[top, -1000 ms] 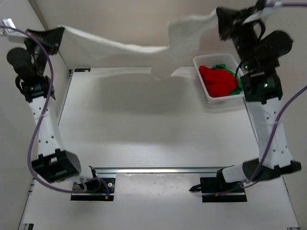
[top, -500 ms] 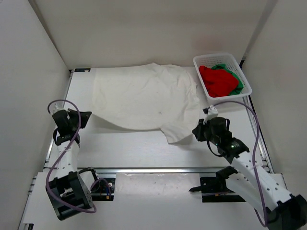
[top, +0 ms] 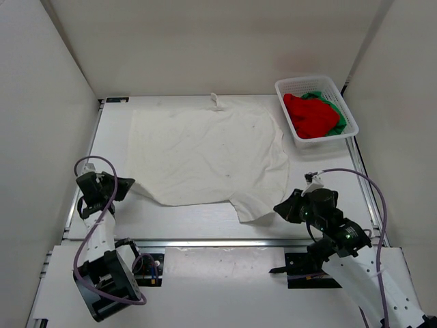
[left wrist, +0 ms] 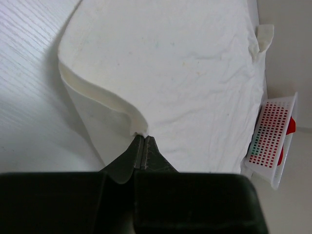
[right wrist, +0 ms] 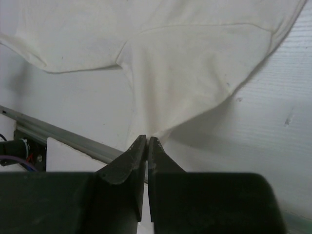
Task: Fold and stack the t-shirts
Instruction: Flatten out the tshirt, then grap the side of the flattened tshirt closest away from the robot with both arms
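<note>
Pale cloth fills mid-frame: the white t-shirt lies spread flat on the table. The left gripper at lower left and the right gripper at lower right each pinch its near edge, jaws pressed together. At upper right, the red t-shirt and green t-shirt lie bunched in the basket.

In the basket at the table's far right corner, the red t-shirt covers most of the green t-shirt. The left wrist view's right side shows the basket. The white t-shirt's pinched edge vanishes between the left gripper's closed fingertips
</note>
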